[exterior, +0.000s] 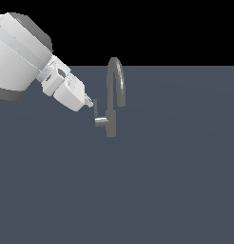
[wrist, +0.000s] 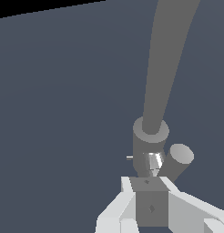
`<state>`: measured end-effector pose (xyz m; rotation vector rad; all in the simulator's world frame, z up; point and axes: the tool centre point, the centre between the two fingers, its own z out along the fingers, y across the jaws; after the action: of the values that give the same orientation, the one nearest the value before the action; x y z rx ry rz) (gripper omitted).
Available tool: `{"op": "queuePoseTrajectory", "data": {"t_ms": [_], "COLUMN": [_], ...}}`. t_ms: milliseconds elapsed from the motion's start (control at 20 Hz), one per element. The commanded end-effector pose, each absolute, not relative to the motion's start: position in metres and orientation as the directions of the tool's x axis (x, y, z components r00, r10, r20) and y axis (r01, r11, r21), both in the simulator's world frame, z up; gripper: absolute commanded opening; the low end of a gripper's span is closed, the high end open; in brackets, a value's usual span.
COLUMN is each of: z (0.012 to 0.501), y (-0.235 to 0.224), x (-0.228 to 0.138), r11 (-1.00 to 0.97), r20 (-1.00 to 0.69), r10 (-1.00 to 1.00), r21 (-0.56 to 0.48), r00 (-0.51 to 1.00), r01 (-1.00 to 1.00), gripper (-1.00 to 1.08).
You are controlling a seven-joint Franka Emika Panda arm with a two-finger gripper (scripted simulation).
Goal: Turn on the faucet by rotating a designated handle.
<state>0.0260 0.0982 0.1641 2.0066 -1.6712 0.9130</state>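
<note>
The grey faucet (exterior: 111, 125) stands upright, its arched spout (exterior: 117, 71) curving over towards the exterior view's right. The handle (exterior: 96, 114) is a thin upright rod on a short stub, on the post's side towards the exterior view's left. My gripper (exterior: 89, 101) comes in from the upper left with its fingers shut together and nothing between them. Its tip is right at the top of the handle; whether they touch I cannot tell. In the wrist view the shut gripper (wrist: 153, 164) points at the faucet (wrist: 150, 136), with a short grey cylinder (wrist: 180, 157) beside the post.
The faucet stands on a flat dark blue-grey ground (exterior: 138, 190). My white arm (exterior: 19, 52) fills the upper left of the exterior view.
</note>
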Motion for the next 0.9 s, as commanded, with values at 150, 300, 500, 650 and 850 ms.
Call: {"op": "queuePoseTrajectory", "data": {"t_ms": [150, 300, 500, 650, 850], "z": [0.158, 0.158, 0.158, 0.158, 0.159], "y": [0.09, 0.087, 0.086, 0.086, 0.085], "x": [0.042, 0.047, 0.05, 0.05, 0.045], "r11": [-0.179, -0.165, -0.158, -0.158, -0.158], "r20": [0.7, 0.705, 0.707, 0.707, 0.707], "r10": [-0.714, -0.709, -0.707, -0.707, -0.707], "r21": [-0.143, -0.15, -0.155, -0.155, -0.155], "r00": [0.028, 0.011, 0.002, 0.002, 0.002], "r01": [-0.974, -0.975, -0.975, -0.975, -0.975], "gripper": [-1.0, -1.0, -1.0, -1.0, -1.0]}}
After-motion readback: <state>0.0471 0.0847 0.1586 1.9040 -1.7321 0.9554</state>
